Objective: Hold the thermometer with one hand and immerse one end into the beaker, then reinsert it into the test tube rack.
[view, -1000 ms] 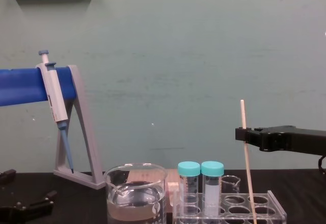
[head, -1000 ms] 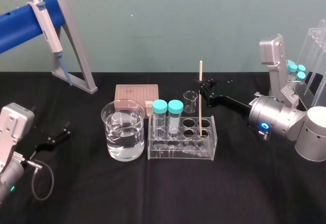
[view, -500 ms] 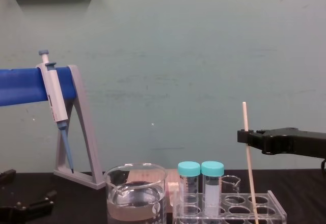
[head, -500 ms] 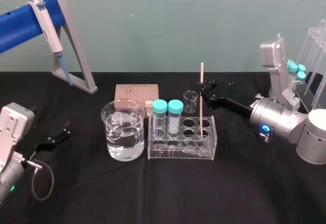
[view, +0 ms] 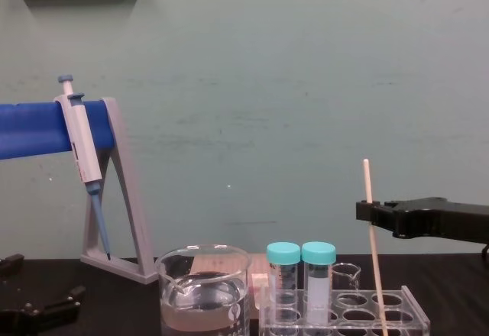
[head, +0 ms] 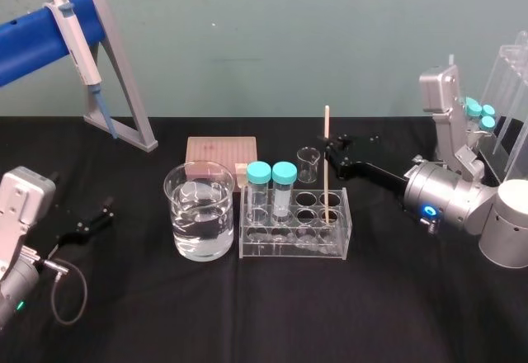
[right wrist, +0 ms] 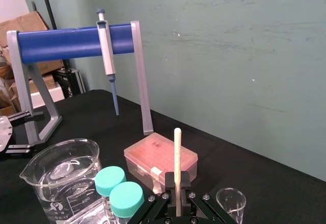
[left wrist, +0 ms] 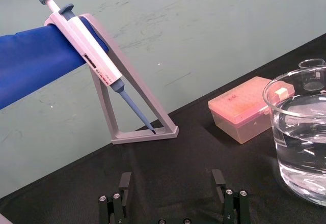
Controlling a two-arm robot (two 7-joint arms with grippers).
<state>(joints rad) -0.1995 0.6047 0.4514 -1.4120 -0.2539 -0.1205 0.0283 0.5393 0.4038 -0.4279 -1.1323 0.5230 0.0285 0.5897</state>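
The thermometer (head: 327, 161) is a thin cream-white rod standing nearly upright, its lower end down in a hole at the right of the clear test tube rack (head: 290, 249). My right gripper (head: 332, 146) comes in from the right and is shut on the rod about midway up. The chest view shows the thermometer (view: 370, 229) in that gripper (view: 367, 212) above the rack (view: 416, 315), and the right wrist view shows the thermometer (right wrist: 177, 155) between the fingers. The beaker (head: 199, 212), holding water, stands just left of the rack. My left gripper (left wrist: 171, 182) rests open at the table's left.
Two teal-capped tubes (head: 271, 183) stand in the rack's left holes. A small glass beaker (head: 308, 163) and a pink tip box (head: 221, 153) sit behind it. A pipette (head: 76, 41) hangs on the grey stand (head: 124, 91) at the back left. Another clear rack (head: 507, 91) stands far right.
My right gripper has come down slightly with the thermometer, so the rod's top sits lower and its tip deeper in the rack. The left arm has not moved.
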